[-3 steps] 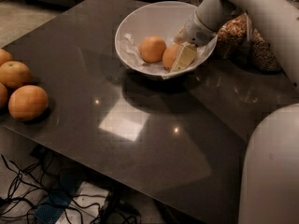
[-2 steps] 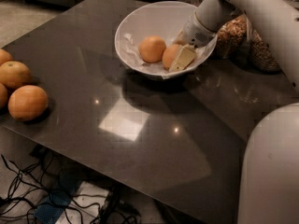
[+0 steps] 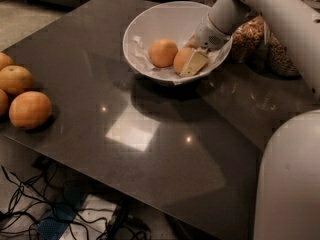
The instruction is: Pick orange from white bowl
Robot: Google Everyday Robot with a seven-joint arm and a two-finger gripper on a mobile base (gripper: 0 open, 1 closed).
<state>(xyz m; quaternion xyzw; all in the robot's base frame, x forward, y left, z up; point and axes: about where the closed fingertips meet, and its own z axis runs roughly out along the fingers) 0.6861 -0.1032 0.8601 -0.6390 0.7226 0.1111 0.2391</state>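
The white bowl (image 3: pixel 150 21) stands at the back of the dark table, lined with crumpled white paper. Two small oranges lie in it. The deeper-coloured orange (image 3: pixel 181 58) is on the right, and a paler one (image 3: pixel 163 52) lies just to its left. My gripper (image 3: pixel 188 63) reaches down into the bowl from the upper right and is closing on the right orange. One cream finger (image 3: pixel 195 63) lies against its near right side; the other finger is hidden behind the fruit. The orange rests low in the bowl.
Several bigger oranges (image 3: pixel 29 109) lie at the table's left edge. Glass jars of nuts (image 3: pixel 250 36) stand right behind the bowl. My white arm (image 3: pixel 280 19) crosses the top right and my body (image 3: pixel 290 184) fills the lower right. Cables lie on the floor in front.
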